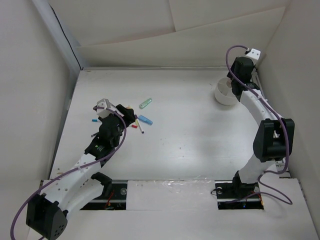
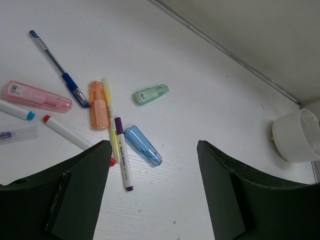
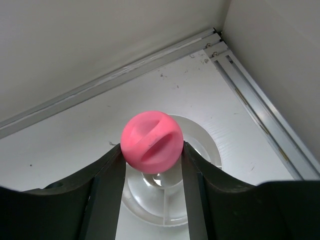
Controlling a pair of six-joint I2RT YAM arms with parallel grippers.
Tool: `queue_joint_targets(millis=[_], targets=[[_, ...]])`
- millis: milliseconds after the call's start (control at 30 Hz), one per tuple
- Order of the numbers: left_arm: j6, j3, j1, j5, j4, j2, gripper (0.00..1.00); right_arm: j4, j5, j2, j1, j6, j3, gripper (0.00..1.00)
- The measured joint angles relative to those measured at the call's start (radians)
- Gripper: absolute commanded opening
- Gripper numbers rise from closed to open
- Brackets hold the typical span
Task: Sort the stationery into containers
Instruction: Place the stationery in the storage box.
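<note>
The left gripper (image 2: 151, 149) hangs above the table (image 2: 215, 85), its 2 fingers (image 2: 80, 185) spread wide, holding nothing and touching none of the stationery. On the table below, from the left, lie a pink case (image 2: 35, 96), a blue pen (image 2: 57, 67), a red-capped white marker (image 2: 65, 131), an orange highlighter (image 2: 98, 105) touching a thin yellow pen (image 2: 111, 125), a purple-tipped white pen (image 2: 123, 155), a blue case (image 2: 142, 145) and, apart, a green case (image 2: 150, 94). The white cup (image 1: 223, 95) stands well apart at the far right. There the right gripper (image 3: 152, 149) is partly closed, its 2 fingers pinching a round pink cap (image 3: 151, 137) from both sides, right over the cup's dividers; which compartment lies under it I cannot tell.
</note>
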Motion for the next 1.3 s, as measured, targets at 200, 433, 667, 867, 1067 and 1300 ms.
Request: queue_joint_targets(millis=[200,433,667,867,1067,1300], targets=[[0.0,0.0,0.0,0.003,0.0,0.0,0.66,-0.005,0.045,-0.02,0.024,0.0,-0.03,0.29],[0.0,0.0,0.0,0.014,0.0,-0.004,0.66,-0.035,0.068,-0.022,0.047,-0.007,-0.067,0.32],[0.0,0.0,0.0,0.015,0.0,-0.013,0.66,-0.037,0.077,-0.023,0.047,-0.01,-0.067,0.89],[0.0,0.0,0.0,0.019,0.0,-0.014,0.66,-0.041,0.076,-0.027,0.049,-0.011,-0.067,0.93],[0.0,0.0,0.0,0.022,0.001,-0.014,0.66,-0.048,0.04,-0.08,0.103,-0.017,-0.067,0.52],[0.0,0.0,0.0,0.022,0.006,-0.014,0.63,-0.041,-0.075,0.009,0.352,-0.023,-0.01,0.0]])
